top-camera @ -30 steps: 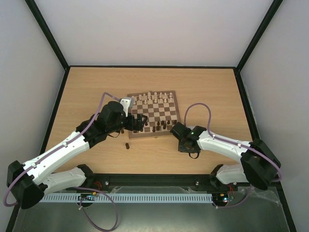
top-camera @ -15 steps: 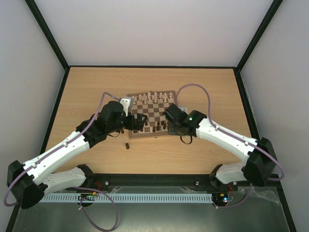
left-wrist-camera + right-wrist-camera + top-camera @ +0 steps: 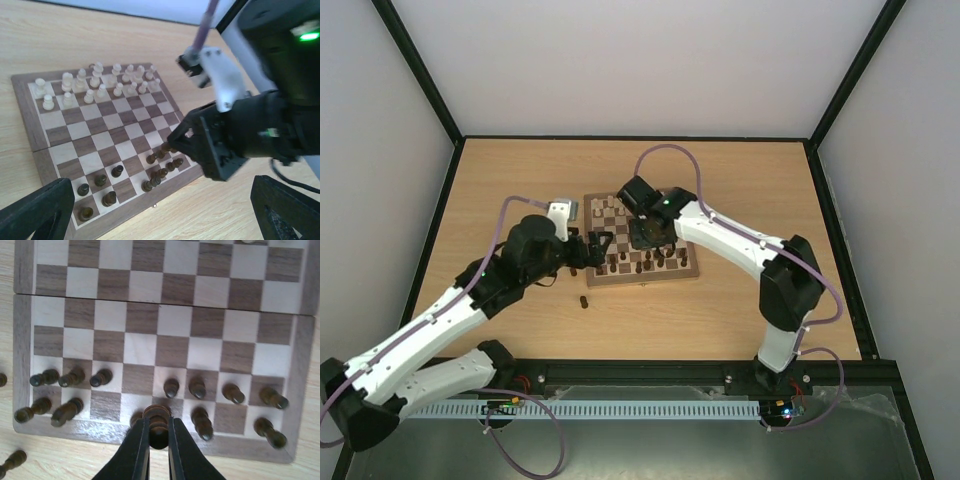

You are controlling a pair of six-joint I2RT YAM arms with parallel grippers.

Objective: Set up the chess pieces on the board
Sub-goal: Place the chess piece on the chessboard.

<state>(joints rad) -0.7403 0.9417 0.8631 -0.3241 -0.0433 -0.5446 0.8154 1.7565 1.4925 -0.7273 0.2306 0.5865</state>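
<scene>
The board [image 3: 620, 281] lies at mid table, pale pieces on its far rows. Dark chess pieces [image 3: 665, 262] stand on its two near rows, also seen in the left wrist view [image 3: 102, 180] and the right wrist view [image 3: 197, 387]. My right gripper [image 3: 159, 424] is shut on one dark piece [image 3: 159, 416] and holds it over the board's near row, left of middle; from above it [image 3: 645, 236] hangs over the board. My left gripper [image 3: 600, 250] is open and empty at the board's near left corner; in its own view [image 3: 160, 220] the fingers stand wide apart.
One dark piece [image 3: 583, 301] lies on the tabletop in front of the board's left corner; it shows at the lower left in the right wrist view [image 3: 12, 460]. The pale pieces [image 3: 95, 82] fill the far rows. The right arm [image 3: 730, 235] crosses the board's right side.
The right arm has swung from the table right of the board to over its near rows. The left gripper has drawn back a little to the left.
</scene>
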